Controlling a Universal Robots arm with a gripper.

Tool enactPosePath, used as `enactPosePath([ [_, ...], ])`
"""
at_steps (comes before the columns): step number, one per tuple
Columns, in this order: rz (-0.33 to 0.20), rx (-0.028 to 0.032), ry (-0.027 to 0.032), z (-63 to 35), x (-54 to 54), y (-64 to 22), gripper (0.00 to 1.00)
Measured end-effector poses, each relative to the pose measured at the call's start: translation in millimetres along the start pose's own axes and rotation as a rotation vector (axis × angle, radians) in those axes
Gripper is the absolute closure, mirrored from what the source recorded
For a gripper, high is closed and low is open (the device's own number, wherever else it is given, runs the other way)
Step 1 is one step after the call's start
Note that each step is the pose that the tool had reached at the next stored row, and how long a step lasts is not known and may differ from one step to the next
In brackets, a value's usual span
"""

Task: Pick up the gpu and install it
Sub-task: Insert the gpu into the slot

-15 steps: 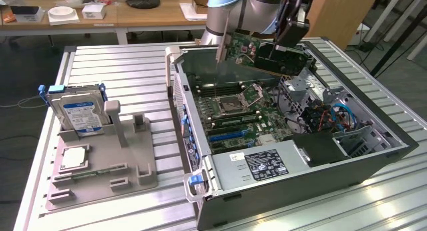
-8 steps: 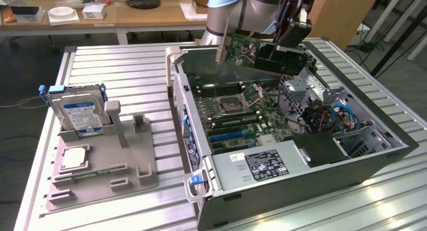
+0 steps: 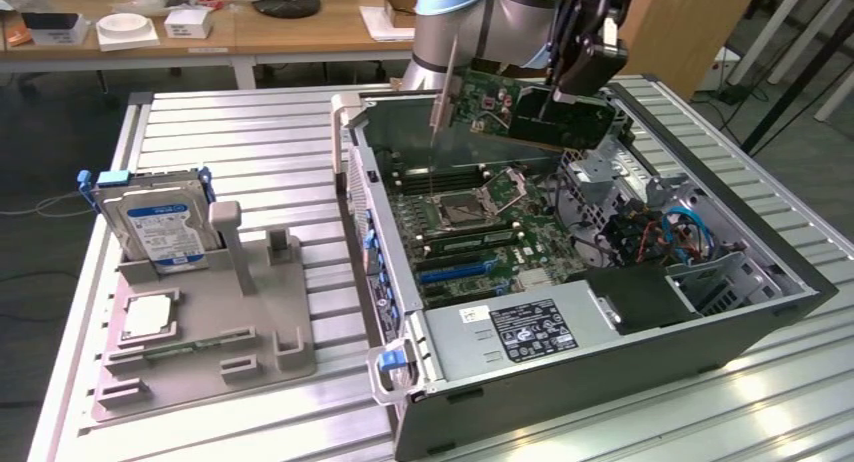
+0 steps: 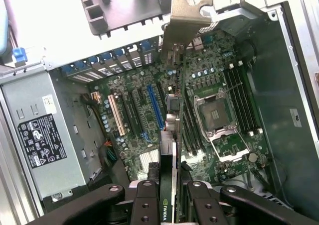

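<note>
On the slatted metal table (image 3: 227,122) sits an open computer case (image 3: 601,392), its motherboard (image 3: 487,217) facing up. Beside it, toward the exterior view's left, a grey holder (image 3: 267,322) carries a hard drive (image 3: 158,232) standing upright and a small square chip (image 3: 147,317) lying flat. Above the case's far end the robot arm (image 3: 461,22) holds the gpu (image 3: 501,97) in the air, tilted. Its gripper (image 4: 168,200) pinches the card edge-on over the expansion slots (image 4: 154,105), silver bracket (image 4: 182,23) farthest from the fingers.
</note>
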State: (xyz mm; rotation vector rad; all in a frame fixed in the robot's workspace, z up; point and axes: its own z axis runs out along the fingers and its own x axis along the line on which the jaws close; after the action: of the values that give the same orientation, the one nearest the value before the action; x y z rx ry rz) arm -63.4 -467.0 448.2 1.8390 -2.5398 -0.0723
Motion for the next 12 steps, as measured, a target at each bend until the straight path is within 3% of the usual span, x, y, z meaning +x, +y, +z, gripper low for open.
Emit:
enactPosePath([
  [12,-0.086,-0.002,0.0035,0.0,0.0,0.0,0.74],
])
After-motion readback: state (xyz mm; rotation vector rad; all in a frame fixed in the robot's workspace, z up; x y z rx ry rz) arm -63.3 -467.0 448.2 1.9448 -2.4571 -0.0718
